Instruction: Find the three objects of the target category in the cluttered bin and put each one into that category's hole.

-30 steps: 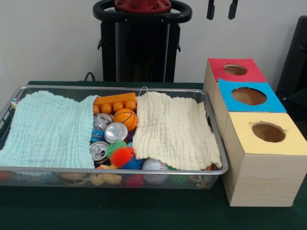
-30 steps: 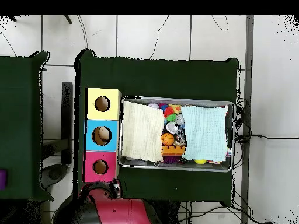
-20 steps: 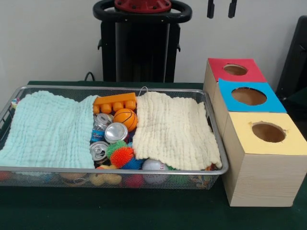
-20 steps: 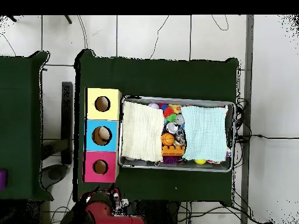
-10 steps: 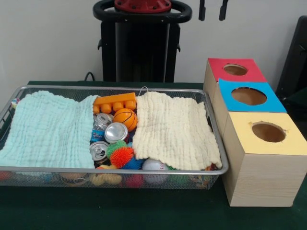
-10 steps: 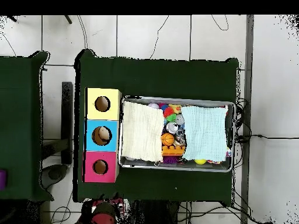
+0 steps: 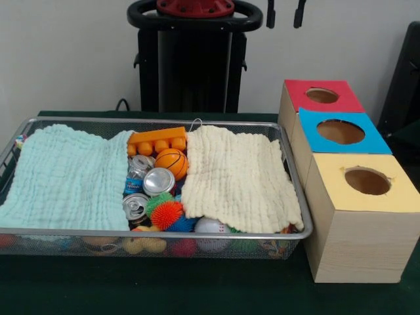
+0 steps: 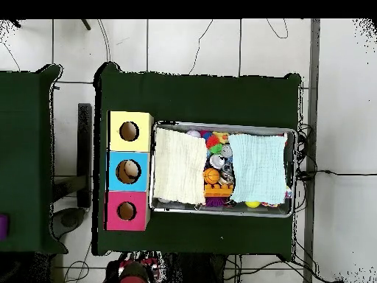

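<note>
Hanging high with its two tips apart and empty, the gripper (image 7: 283, 14) sits behind the red box (image 7: 320, 96); well below it, the bin (image 7: 197, 233) hides toys under the cream cloth (image 7: 237, 177), so a blind grab could snag fabric

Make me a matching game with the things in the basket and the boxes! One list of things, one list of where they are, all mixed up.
Things:
1. mint cloth
2. cream cloth
3. mini basketball
4. yellow-topped box

Places in the front view:
A. outside the basket, nearest the camera in the row of boxes
B. in the gap between the two cloths
C. over the basket's left part
D. over the basket's right part

Pairs: 1-C, 2-D, 3-B, 4-A
</note>
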